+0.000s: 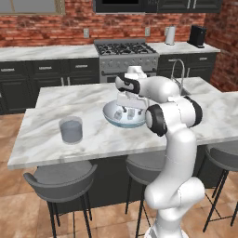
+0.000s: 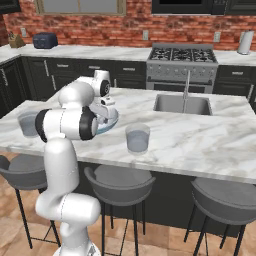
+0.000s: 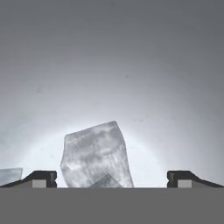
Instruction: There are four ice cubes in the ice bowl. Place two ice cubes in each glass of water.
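My gripper (image 1: 126,110) reaches down into the ice bowl (image 1: 110,119), a wide pale blue-grey bowl on the marble island. In the hand view my gripper (image 3: 113,179) is open. One ice cube (image 3: 96,155) lies on the bowl's floor (image 3: 131,65) between the two fingertips (image 3: 41,178), nearer the left one and touching neither. The corner of a second ice cube (image 3: 9,175) shows at the left edge. Pale cubes (image 1: 119,114) show in the bowl beside the hand. One glass of water (image 1: 70,129) stands left of the bowl. The right base view shows that glass (image 2: 29,123) and the other glass (image 2: 137,138).
A sink (image 2: 181,105) with a faucet (image 2: 186,85) is set in the island to the right of the bowl. Grey stools (image 1: 60,179) stand along the island's near edge. A stove (image 1: 125,49) and dark cabinets line the brick back wall.
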